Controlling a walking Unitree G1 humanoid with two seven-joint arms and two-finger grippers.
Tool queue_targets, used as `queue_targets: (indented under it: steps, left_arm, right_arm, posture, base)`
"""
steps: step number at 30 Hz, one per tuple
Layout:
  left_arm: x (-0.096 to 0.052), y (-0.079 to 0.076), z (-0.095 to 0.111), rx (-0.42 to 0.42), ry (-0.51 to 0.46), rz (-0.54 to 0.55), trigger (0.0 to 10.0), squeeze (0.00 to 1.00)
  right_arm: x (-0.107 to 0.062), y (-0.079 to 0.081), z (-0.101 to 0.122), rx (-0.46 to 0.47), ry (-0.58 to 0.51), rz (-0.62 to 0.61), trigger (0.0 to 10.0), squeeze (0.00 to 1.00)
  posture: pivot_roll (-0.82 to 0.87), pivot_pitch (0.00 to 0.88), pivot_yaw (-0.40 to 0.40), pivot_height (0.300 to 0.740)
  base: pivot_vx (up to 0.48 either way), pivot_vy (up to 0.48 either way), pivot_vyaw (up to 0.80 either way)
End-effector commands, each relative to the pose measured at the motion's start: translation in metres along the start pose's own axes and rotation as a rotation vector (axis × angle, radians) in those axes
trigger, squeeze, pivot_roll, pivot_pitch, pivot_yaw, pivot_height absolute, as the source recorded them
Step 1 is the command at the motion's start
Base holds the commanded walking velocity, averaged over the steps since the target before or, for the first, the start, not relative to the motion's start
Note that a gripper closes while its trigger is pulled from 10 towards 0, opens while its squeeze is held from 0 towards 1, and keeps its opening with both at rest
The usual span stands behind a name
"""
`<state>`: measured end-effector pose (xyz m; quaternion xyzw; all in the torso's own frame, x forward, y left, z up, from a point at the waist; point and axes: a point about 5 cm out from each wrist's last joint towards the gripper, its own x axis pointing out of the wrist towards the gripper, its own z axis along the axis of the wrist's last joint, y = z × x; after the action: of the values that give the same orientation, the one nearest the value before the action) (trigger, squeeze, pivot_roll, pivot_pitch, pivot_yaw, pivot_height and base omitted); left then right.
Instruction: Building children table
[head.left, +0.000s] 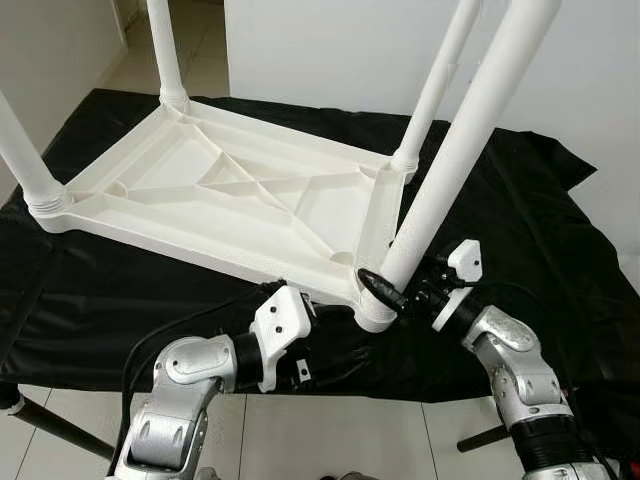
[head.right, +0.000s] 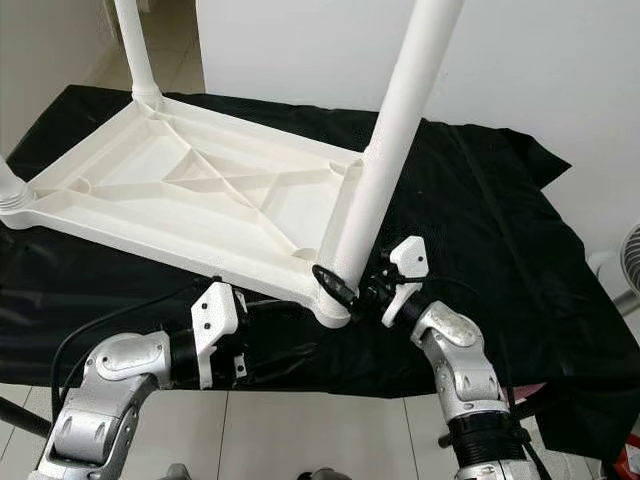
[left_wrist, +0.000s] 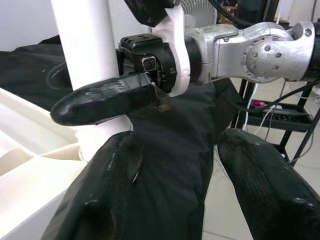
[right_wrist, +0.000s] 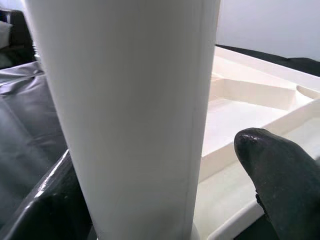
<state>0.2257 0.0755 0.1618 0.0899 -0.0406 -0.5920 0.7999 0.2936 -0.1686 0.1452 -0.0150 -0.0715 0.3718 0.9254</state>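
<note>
Tabletop (head.left: 230, 200), white plastic, is laid upside down on a black cloth (head.left: 540, 230), ribbed underside up. Three legs are already stood upright in the far-left (head.left: 165, 50), near-left (head.left: 22, 150) and far-right (head.left: 440, 85) corner sockets. The fourth leg (head.left: 460, 150) is at the tabletop's near-right corner, its lower end resting at the socket (head.left: 372, 312) there. Its long axis runs up and away from the tabletop, plumb like the other three. The right gripper (head.left: 395, 290) is open around the fourth leg just above the socket, one black finger across the front of the tube, the other behind it as seen from the left wrist. The left gripper (left_wrist: 180, 190) is held just beside the tabletop's near edge, left of the socket, fingers spread and nothing between them. The right arm is clearly the nearer one, already in contact; the left is close but apart from the leg. Judged next: the leg is already upright over the socket and needs to be pressed or twisted home. No containers are present; the recessed panels of the tabletop hold nothing. Whether the leg end is already partly seated cannot be told.
</note>
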Motion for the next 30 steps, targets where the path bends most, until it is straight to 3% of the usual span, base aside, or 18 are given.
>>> queue_targets:
  steps: [1, 9, 16, 25, 26, 28, 29, 30]
  left_arm:
    - [0.001, 0.017, -0.002, -0.004, -0.004, 0.324, 10.0, 0.0]
    - [0.009, 0.022, -0.001, 0.009, -0.011, 0.319, 10.0, 0.0]
    - [0.016, 0.032, -0.002, 0.025, -0.011, 0.318, 10.0, 0.0]
    - [0.028, 0.02, -0.009, 0.03, 0.008, 0.255, 10.0, 0.0]
    - [0.029, 0.018, -0.011, 0.032, 0.014, 0.247, 10.0, 0.0]
    - [0.03, 0.017, -0.012, 0.035, 0.017, 0.243, 10.0, 0.0]
    - [0.031, 0.016, -0.013, 0.034, 0.02, 0.241, 10.0, 0.0]
    - [0.031, 0.016, -0.014, 0.034, 0.021, 0.24, 10.0, 0.0]
  right_arm:
    - [-0.008, -0.014, 0.003, -0.025, 0.0, -0.064, 10.0, 0.0]
    - [-0.017, -0.036, 0.005, -0.055, 0.001, -0.186, 10.0, 0.0]
    - [-0.012, -0.017, 0.003, -0.086, 0.034, -0.039, 10.0, 0.0]
    - [-0.013, -0.02, -0.003, -0.113, 0.077, 0.001, 10.0, 0.0]
    - [-0.014, -0.022, -0.004, -0.12, 0.087, 0.001, 8.6, 0.0]
    - [-0.014, -0.023, -0.005, -0.123, 0.093, 0.0, 8.1, 0.0]
    - [-0.014, -0.024, -0.006, -0.124, 0.101, -0.003, 4.5, 0.0]
    - [-0.015, -0.025, -0.006, -0.125, 0.107, -0.006, 3.7, 0.0]
  posture:
    - [-0.01, 0.049, -0.081, 0.74]
    - [-0.03, 0.048, -0.07, 0.74]
    - [-0.04, 0.045, -0.065, 0.74]
    - [-0.04, 0.048, -0.072, 0.74]
    - [-0.04, 0.048, -0.073, 0.74]
    - [-0.04, 0.048, -0.073, 0.74]
    - [-0.04, 0.048, -0.073, 0.74]
    - [-0.04, 0.048, -0.073, 0.74]
  base:
    - [0.0, 0.0, 0.0]
    - [0.0, 0.0, 0.0]
    - [0.0, 0.0, 0.0]
    - [0.0, 0.0, 0.0]
    - [0.0, 0.0, 0.0]
    - [0.0, 0.0, 0.0]
    - [0.0, 0.0, 0.0]
    - [0.0, 0.0, 0.0]
